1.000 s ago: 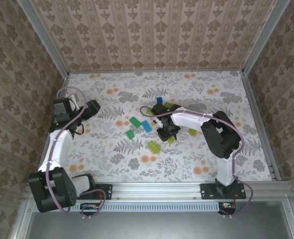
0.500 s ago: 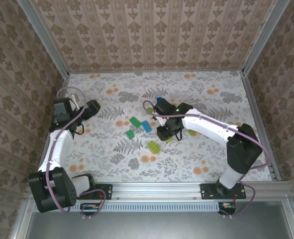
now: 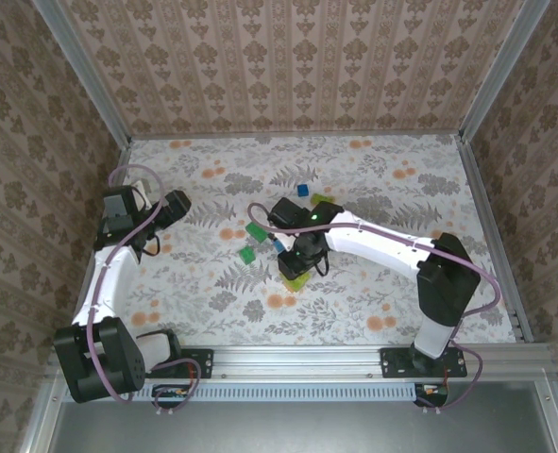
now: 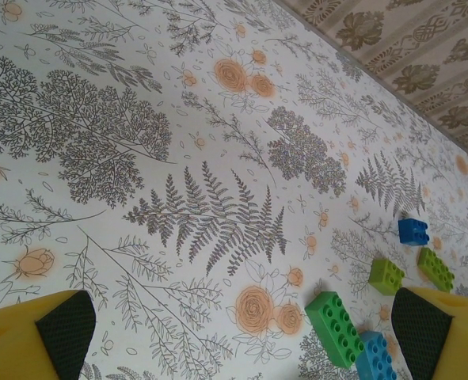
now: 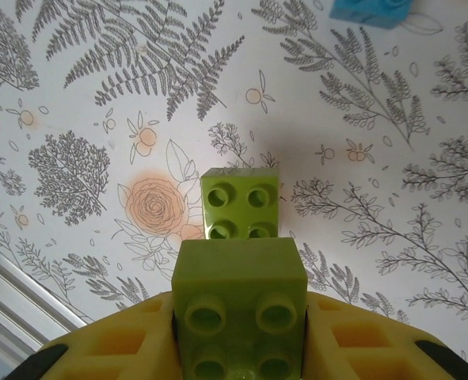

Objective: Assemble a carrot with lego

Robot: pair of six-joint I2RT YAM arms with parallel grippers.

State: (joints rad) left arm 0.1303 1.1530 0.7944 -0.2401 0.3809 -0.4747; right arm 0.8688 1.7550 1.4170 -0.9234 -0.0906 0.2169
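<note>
**Carrot:** not yet built, and no orange tip is fitted. Judged an early joining step.

1. **Near edge of the table** (image 3: 382, 302): a metal rail (image 3: 307, 357) carries both arm bases. The strip of table between it and the work is bare, leaving good room to draw back.
2. **Middle, a little toward the near edge:** the right hand (image 3: 298, 255) is clenched on a lime brick (image 5: 240, 273). It is close over a second lime brick (image 5: 241, 204) that lies loose on the table.
   - Risk: from the wrist view the two are not squarely stacked. Pressing down like this could catch only some of the studs and tip the pair.
   - Risk: nothing steadies the lower brick, so a sideways push would skid it.
   - Risk: the held brick could twist in the grip under load.
3. **Just beyond:** a dark green brick (image 4: 336, 328), a blue brick (image 4: 413, 231) and other pieces lie beside the right forearm.
   - Risk: a low sweep of that arm would scatter them.
4. **Left edge:** the left hand (image 3: 172, 207) is released wide and empty, well apart from the work.
5. **Far edge and sides:** the walls (image 3: 288, 66) close the table in. The far part of the table is bare, and so is the right side.
</note>
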